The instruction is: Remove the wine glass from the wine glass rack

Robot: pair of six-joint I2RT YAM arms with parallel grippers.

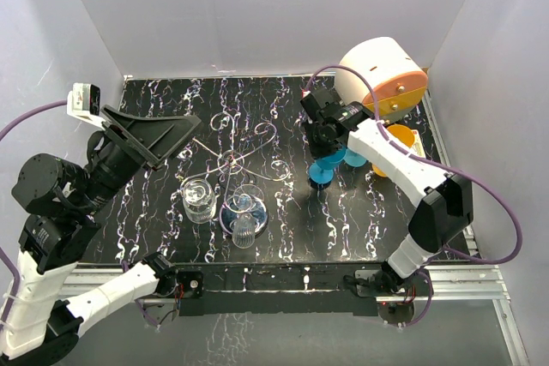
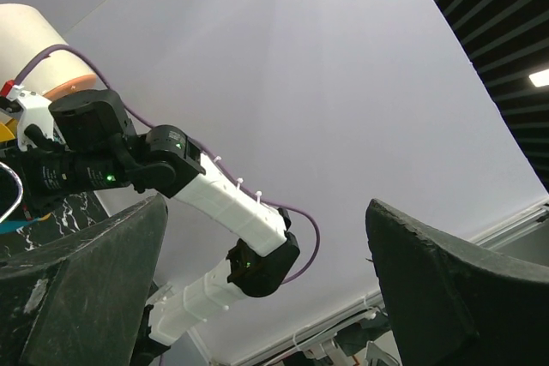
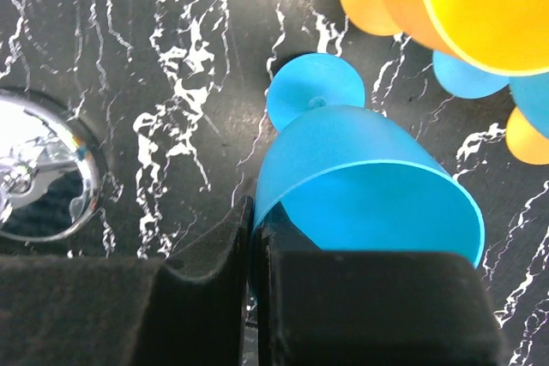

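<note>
1. The blue frosted wine glass (image 3: 360,177) is off the rack. It is low over the black tabletop with white streaks (image 1: 343,220), foot down. I cannot tell if the foot touches yet.
2. The right pincer (image 3: 257,220) is clamped on the rim of this glass, with the thin wall squeezed between its two fingers. Holding the rim keeps the foot free to land flat.
3. The glass leans a little toward the pincer, so I think it should be stood up straight before the pincer lets go.
4. Just beside it are other orange, yellow and blue glasses (image 3: 463,6). This looks like the spot where taken-off glasses go.
5. The silver wire wine glass rack (image 1: 236,156) stands well apart to the left, with its curly arms spread out. Two clear glasses (image 1: 199,197) are near its shiny round base. I cannot tell if they hang or stand.
6. The left pincer (image 1: 176,139) is lifted up and away by the wall with its fingers wide apart, holding nothing. That keeps it out of the way.
</note>
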